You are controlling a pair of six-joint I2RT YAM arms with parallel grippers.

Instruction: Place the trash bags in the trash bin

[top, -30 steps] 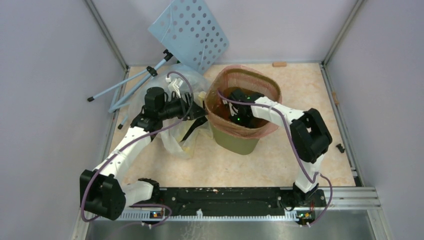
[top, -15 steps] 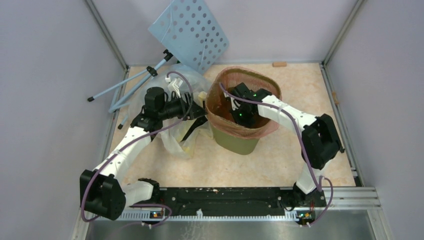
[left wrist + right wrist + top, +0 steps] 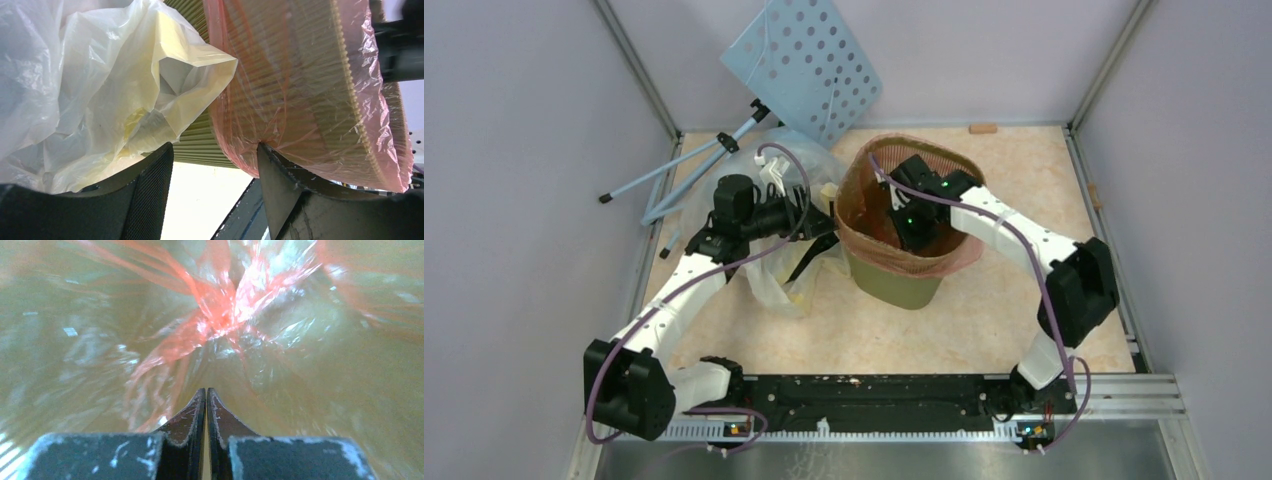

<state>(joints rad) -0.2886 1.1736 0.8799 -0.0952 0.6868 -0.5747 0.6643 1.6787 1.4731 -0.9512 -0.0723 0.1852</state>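
The olive-green trash bin (image 3: 894, 286) stands mid-table. The red-pink trash bag (image 3: 866, 242) lines it and is folded over its rim. My right gripper (image 3: 906, 222) is down inside the bin; in the right wrist view it (image 3: 206, 390) is shut with nothing seen between the jaws, pointing at the bag's gathered bottom (image 3: 220, 315). My left gripper (image 3: 828, 228) is open at the bin's left outer side. In the left wrist view it (image 3: 215, 152) faces the ribbed bin wall (image 3: 202, 145), one finger (image 3: 280, 185) touching the bag's overhang (image 3: 300, 90).
A large clear bag with a pale-yellow rim (image 3: 809, 165) lies left of the bin, against my left arm, and shows in the left wrist view (image 3: 100, 75). A light-blue perforated board (image 3: 804, 60) on a stand (image 3: 674, 165) leans at the back left. A small brown block (image 3: 983, 128) lies at the back wall.
My right gripper has moved inside the bin toward its far side, and the right elbow has swung out to the right. The left arm has not moved.
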